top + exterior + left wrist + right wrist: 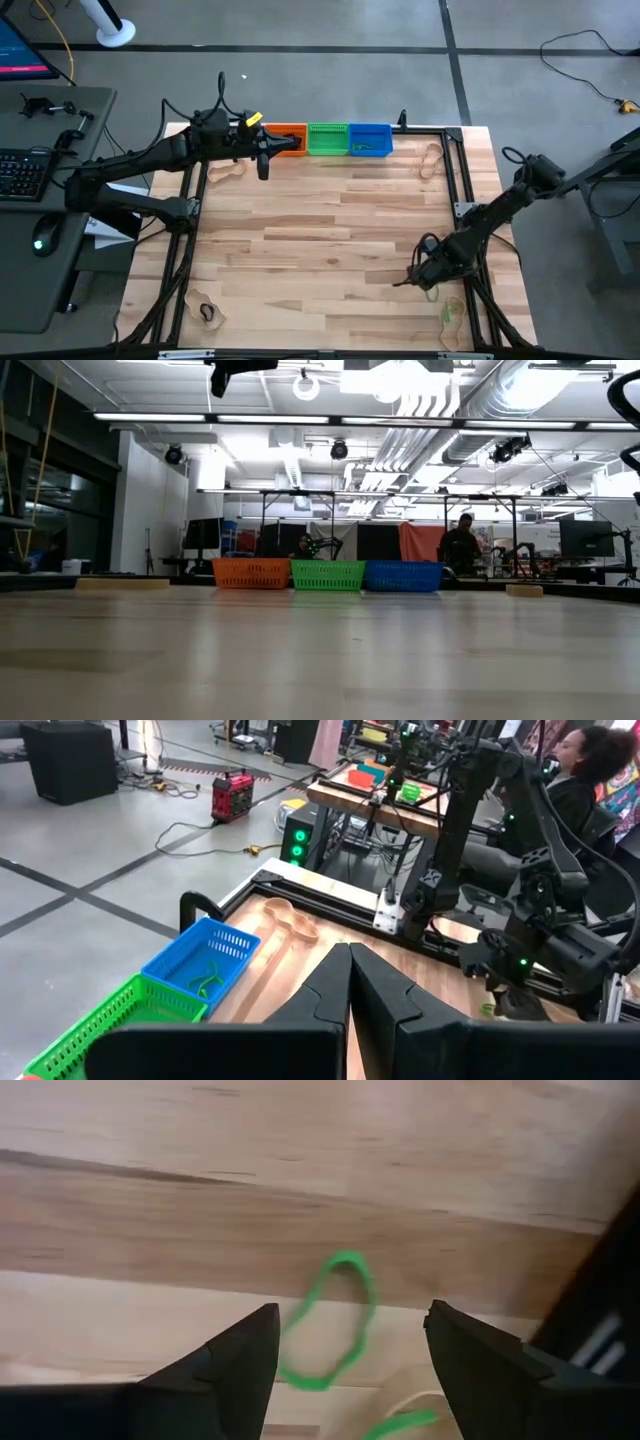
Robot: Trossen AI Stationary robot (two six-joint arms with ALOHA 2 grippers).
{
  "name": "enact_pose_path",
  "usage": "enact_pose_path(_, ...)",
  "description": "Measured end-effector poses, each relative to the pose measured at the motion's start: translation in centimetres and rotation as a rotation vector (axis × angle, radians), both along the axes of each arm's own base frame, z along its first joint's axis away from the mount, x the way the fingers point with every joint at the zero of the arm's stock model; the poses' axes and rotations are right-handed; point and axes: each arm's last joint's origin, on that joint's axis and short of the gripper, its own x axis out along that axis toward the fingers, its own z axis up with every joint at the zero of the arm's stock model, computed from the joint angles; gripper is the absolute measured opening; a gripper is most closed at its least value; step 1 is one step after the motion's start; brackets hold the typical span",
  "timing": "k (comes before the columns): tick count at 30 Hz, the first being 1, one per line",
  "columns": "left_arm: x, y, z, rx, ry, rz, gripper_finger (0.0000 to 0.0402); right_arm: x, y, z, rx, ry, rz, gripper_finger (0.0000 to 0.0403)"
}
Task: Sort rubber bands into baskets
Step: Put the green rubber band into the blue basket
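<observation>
Lying flat on the pale wooden table [330,230], a thin bright-green rubber band [330,1320] forms a floppy, uneven oval between the spread dark fingers of the right gripper [428,283], touching neither finger. A second green band [392,1427] peeks in just beside it, partly cut off, with a tan tray alongside. From above, this gripper sits low at the table's near right part, far from the row of baskets.

Three small rectangular plastic baskets stand touching in a row along the table's far edge: the orange basket [287,138], the green basket [327,138] in the middle, and the blue basket [369,139]. The blue basket holds a green band [207,982] on its floor; what the orange and green baskets hold cannot be told.

The left gripper [262,160] hangs above the table just in front of the orange basket, its two dark fingers [385,995] pressed together with nothing seen between them.

Relative to the basket row, tan peanut-shaped trays lie just left of the orange basket [222,171] and well right of the blue one [431,156]. At the near edge, a black band [207,314] rests at the left corner and a pale green-tan cluster [450,316] at the right, just beside the right gripper.
</observation>
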Motion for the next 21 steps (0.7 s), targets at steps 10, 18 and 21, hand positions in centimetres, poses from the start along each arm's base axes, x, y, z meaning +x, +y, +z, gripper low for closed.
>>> enact_pose_path(10, 0.0, 0.0, 0.0, -0.025, -0.005, 0.005, 0.0, 0.1, 0.0, -0.2, 0.003, -0.028, -0.013, 0.024)
enact_pose_path(18, 0.0, 0.0, 0.0, -0.028, -0.006, 0.006, 0.0, -0.8, -0.6, -3.2, 0.093, -0.054, -0.101, 0.024)
enact_pose_path(21, 0.0, 0.0, 0.0, -0.038, -0.008, 0.007, 0.0, -0.8, -0.6, -3.3, 0.114, -0.052, -0.067, 0.0227)
